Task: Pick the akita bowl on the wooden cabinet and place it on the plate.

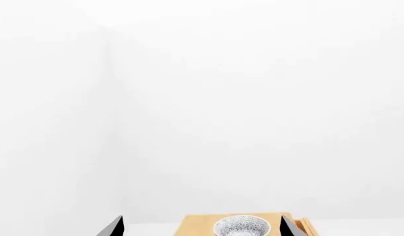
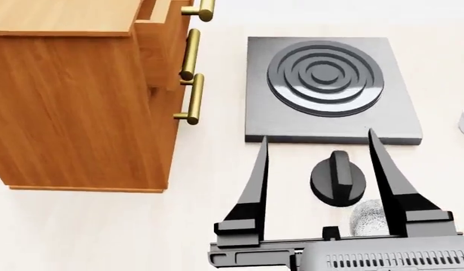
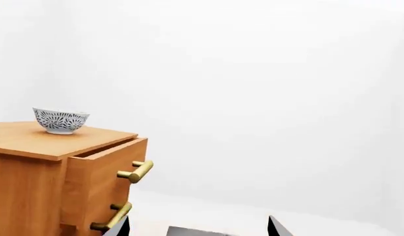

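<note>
The wooden cabinet (image 2: 74, 96) is seen at the left of the desk (image 2: 81, 231), its top drawer pulled partly out (brass handles (image 2: 191, 53) on the right face). The akita bowl (image 3: 60, 120) is found on the cabinet top, upright and untouched. A grey stove (image 2: 333, 90) is placed right of the cabinet, with a black knob (image 2: 337, 178) just nearer. The right hand (image 2: 319, 164) is held above the knob, fingers (image 2: 251, 186) spread and empty. In the left wrist view, the left hand (image 1: 202, 227) is also released, with the bowl seen between its fingertips.
</note>
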You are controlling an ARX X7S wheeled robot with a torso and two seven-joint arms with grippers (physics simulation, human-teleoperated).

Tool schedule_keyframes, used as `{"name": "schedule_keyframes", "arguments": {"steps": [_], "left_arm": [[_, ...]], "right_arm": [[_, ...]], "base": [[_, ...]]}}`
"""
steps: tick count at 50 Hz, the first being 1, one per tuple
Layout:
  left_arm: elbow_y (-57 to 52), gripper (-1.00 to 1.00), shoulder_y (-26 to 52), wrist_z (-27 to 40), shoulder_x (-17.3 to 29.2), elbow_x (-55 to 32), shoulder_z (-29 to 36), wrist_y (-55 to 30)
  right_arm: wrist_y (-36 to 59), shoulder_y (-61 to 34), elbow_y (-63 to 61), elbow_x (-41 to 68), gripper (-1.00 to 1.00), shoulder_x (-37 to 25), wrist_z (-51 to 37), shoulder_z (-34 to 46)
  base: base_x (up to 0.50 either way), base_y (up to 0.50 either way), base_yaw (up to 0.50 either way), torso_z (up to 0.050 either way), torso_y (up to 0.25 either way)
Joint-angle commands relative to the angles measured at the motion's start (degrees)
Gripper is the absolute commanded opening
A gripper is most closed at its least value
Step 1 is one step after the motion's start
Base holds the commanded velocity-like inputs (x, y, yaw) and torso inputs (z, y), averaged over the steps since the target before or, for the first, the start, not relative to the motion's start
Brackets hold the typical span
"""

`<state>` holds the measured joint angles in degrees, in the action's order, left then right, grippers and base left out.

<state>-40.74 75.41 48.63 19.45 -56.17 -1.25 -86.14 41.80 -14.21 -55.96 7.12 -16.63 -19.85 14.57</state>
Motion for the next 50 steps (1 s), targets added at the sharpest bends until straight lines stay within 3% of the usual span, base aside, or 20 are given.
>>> {"name": "schedule_keyframes", "arguments": {"steps": [1, 8, 17, 19, 25, 41, 50], "left_arm": [[-0.5, 1.00, -0.1, 1.3, 0.6, -2.3, -0.3, 0.7], [2.1, 1.00, 3.1, 4.5, -0.6, -3.4, -1.8, -1.3], [7.9, 1.00, 8.5, 15.0, 0.8, -8.3, 3.2, -3.3], [8.2, 1.00, 9.2, 13.0, 1.1, -9.8, 3.7, -2.2], [11.4, 1.00, 10.1, 17.7, 0.9, -16.5, 1.0, -2.5], [10.2, 1.00, 10.3, 20.6, 2.9, -19.8, 2.7, -0.3], [10.4, 1.00, 10.6, 21.4, 3.7, -21.1, 3.3, 0.8]], "right_arm": [[-0.2, 0.1, 0.0, 0.3, 1.00, -0.2, -0.3, 0.1], [-0.6, 0.2, 0.4, 0.5, 1.00, -0.2, -0.4, 0.2], [-0.7, 0.0, 0.7, 0.8, 1.00, -0.4, -0.6, 0.1], [-0.9, 0.0, 0.3, -0.2, 1.00, -0.9, -0.9, 1.0], [-2.1, 0.3, -0.1, -0.6, 1.00, -1.5, -1.0, 1.4], [-1.4, -0.2, -0.1, -0.2, 1.00, -1.6, -1.4, 1.6], [-1.0, -0.3, 0.0, -0.3, 1.00, -1.7, -1.8, 1.9]], "base": [[0.00, 0.00, 0.00, 0.021, -0.250], [0.00, 0.00, 0.00, 0.006, -0.065], [0.00, 0.00, 0.00, 0.000, 0.000], [0.00, 0.00, 0.00, 0.000, 0.000], [0.17, 0.00, 0.00, 0.000, 0.000], [0.37, 0.00, 0.00, 0.000, 0.000], [0.04, 0.00, 0.00, 0.000, 0.000]]}}
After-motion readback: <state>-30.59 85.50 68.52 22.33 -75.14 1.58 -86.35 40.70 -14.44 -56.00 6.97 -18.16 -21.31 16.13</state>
